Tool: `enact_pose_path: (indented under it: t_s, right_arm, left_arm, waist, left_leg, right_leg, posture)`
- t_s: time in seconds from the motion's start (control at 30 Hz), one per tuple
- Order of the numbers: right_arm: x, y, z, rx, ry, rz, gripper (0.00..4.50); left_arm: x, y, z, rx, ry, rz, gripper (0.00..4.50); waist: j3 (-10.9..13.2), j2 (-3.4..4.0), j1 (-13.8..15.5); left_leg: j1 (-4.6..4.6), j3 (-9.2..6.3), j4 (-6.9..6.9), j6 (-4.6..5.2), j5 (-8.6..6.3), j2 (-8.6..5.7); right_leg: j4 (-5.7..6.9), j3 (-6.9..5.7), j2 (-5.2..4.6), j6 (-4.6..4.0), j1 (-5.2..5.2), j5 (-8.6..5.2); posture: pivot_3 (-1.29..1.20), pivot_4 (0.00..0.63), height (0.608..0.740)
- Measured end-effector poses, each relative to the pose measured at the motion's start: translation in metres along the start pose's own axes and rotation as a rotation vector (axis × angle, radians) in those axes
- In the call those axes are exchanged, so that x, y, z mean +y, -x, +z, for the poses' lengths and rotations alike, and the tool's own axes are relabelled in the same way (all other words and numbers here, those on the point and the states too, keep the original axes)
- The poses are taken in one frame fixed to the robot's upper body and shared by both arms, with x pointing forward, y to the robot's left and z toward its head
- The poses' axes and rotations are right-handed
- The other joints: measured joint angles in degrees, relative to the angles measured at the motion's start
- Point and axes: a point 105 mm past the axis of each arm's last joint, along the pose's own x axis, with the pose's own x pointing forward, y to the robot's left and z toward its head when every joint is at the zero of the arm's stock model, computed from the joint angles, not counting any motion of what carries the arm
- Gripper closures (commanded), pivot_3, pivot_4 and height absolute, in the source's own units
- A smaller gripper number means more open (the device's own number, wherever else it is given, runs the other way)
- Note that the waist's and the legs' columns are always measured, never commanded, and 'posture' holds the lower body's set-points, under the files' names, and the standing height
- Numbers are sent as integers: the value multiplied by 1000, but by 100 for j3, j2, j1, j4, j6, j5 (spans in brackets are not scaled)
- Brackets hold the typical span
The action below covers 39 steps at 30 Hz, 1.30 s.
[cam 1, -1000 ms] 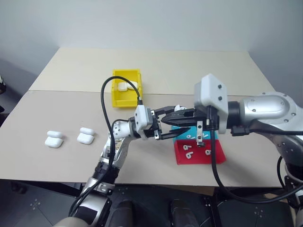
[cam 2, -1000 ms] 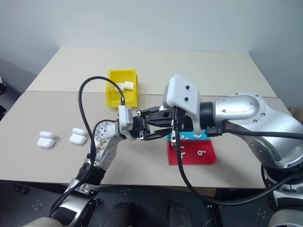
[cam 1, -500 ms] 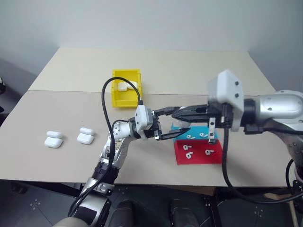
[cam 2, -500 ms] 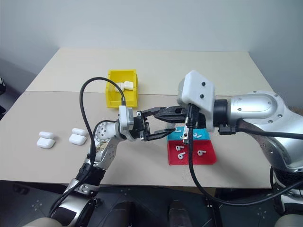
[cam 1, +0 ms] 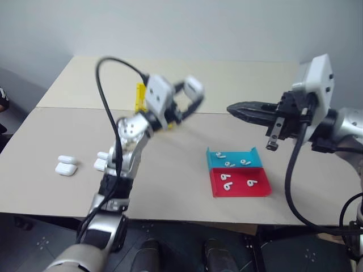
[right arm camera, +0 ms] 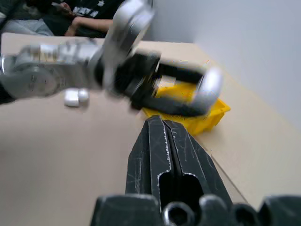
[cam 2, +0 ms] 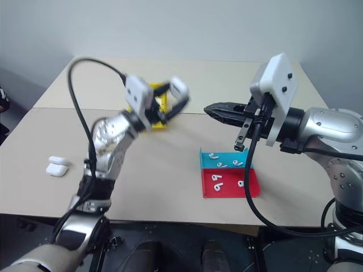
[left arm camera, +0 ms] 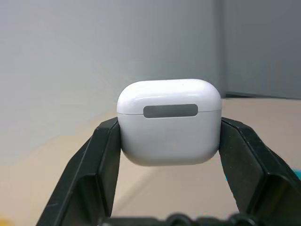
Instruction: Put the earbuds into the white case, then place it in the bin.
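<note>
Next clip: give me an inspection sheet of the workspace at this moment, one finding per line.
Surface: beige table, bare in the middle.
Job's things: closed white case held in the air; yellow bin behind it; loose earbuds in the red tray and the blue tray; spare cases at the table's left.
Clutter: nothing seen.
Grippers: left gripper shut on the white case; right gripper shut, holding nothing, above the table.
Cables: black cable looping over the left arm, another hanging from the right.
Surroundings: grey wall; seated person off the table's left side.
</note>
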Motion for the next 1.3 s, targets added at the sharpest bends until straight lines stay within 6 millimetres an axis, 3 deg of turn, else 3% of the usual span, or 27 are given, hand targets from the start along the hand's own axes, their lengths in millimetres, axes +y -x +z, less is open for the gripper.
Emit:
enact_pose_path:
  t_s: [0.1, 0.23, 0.37, 0.6, 0.73, 0.8, 0.9, 1.07, 1.17, 1.3]
  right_arm:
    - [-1, 0, -7, 16, -27, -20, 4483]
    - [-1, -1, -17, 44, -49, -38, 4483]
    - [-2, -4, -26, 83, -50, -53, 4483]
    - [0, -4, -38, 146, -58, -61, 4483]
    - [0, -3, -41, 165, -50, -67, 4500]
    - [0, -2, -42, 175, -48, -72, 4500]
    - [0, -2, -44, 183, -44, -74, 4500]
    - [-1, -1, -45, 194, -37, -76, 4500]
    - [-1, 3, -49, 221, -27, -71, 4500]
    - [6, 25, -62, 281, 18, -8, 4500]
  left_arm:
    - [34, -9, -2, 71, -46, 228, 1701]
    - [61, -6, -41, 232, 9, 428, 1701]
    - [61, -1, -68, 331, 10, 452, 1701]
    - [60, 3, -97, 453, 11, 475, 1701]
    - [57, 5, -110, 504, 30, 452, 351]
    - [56, 2, -109, 495, 32, 437, 33]
    - [55, -2, -102, 438, 24, 427, 33]
    - [48, -5, -80, 246, 199, 322, 33]
    - [42, 7, -67, 166, 244, 209, 33]
    - [38, 55, -49, 165, 130, 18, 33]
  waist:
    - [0, -1, -14]
    - [4, -4, -35]
    - [5, -7, -26]
    - [8, -12, -15]
    - [8, -13, -16]
    - [8, -13, -16]
    - [8, -13, -17]
    - [8, -12, -40]
    - [8, -12, -46]
    - [7, -10, -56]
  left_leg:
    - [-1, 1, 0, 1, 0, -2]
    - [-4, 0, -1, 1, 0, -1]
    - [-8, 0, -1, 0, 0, -1]
    - [-10, 1, -1, 0, 0, -3]
    - [-11, 1, -1, 0, 0, -3]
    - [-11, 1, -1, -1, 0, -3]
    - [-11, 1, -1, -1, 0, -3]
    - [-9, 2, -1, -1, 0, -2]
    - [-9, 1, -1, -1, 1, -1]
    - [-8, 4, -2, -1, 1, 1]
  right_leg:
    - [-8, 1, -1, 2, 0, 1]
    - [-1, 0, 0, 2, -7, 1]
    - [2, -1, -1, 2, -9, 1]
    - [1, -2, -1, 2, -10, 1]
    - [2, -2, -1, 2, -12, 1]
    - [3, -2, -2, 2, -12, 1]
    - [5, -2, -2, 2, -12, 1]
    - [8, -1, -2, 1, -13, 2]
    - [13, 0, -1, 0, -16, 2]
    - [10, 2, -2, 1, -16, 2]
  posture:
    - [0, 150, 740]
    - [0, 150, 740]
    - [0, 150, 740]
    - [0, 150, 740]
    - [0, 150, 740]
    - [0, 150, 740]
    - [0, 150, 740]
    - [0, 150, 740]
    - [0, 150, 740]
    - [0, 150, 740]
